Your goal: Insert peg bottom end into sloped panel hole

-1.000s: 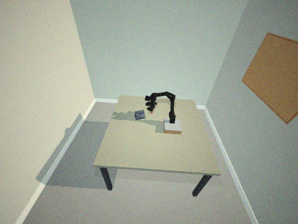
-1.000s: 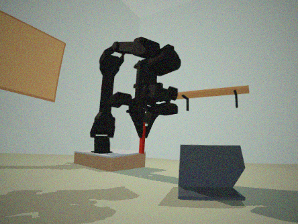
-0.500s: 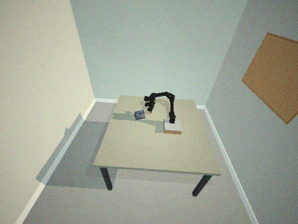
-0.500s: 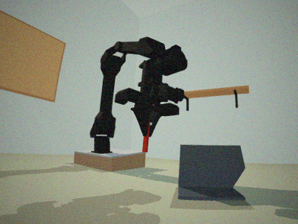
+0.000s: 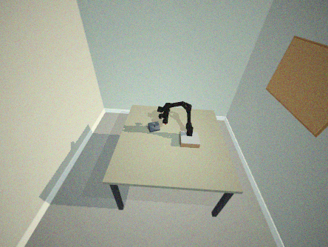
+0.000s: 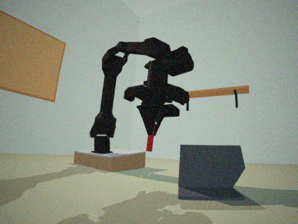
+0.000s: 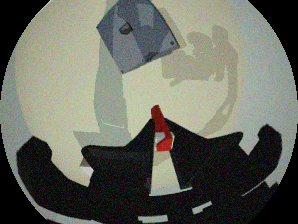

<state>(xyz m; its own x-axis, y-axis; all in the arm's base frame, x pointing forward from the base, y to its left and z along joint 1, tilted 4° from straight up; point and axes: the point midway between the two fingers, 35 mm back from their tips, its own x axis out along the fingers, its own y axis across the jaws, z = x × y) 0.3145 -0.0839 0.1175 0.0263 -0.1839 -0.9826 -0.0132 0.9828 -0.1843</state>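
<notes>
Tan surface (image 6: 50, 201) under pale walls, pincer (image 6: 152, 129) pinching slim red peg (image 6: 150, 142) hanging straight below it, clear of the surface, near grey sloped panel (image 6: 209, 165)

You are looking at an arm (image 6: 108, 90) finished matte black throughout, built of blocky, rounded links with bulkier housings at the joints. Its foot is a short black cylinder on a pedestal (image 6: 125, 161) with tan sides and a pale top. Above the gripper (image 6: 152, 129) a wide winged bracket spreads sideways. The fingers (image 6: 146, 119) are black wedges tapering to a point. No markings can be made out.
</notes>
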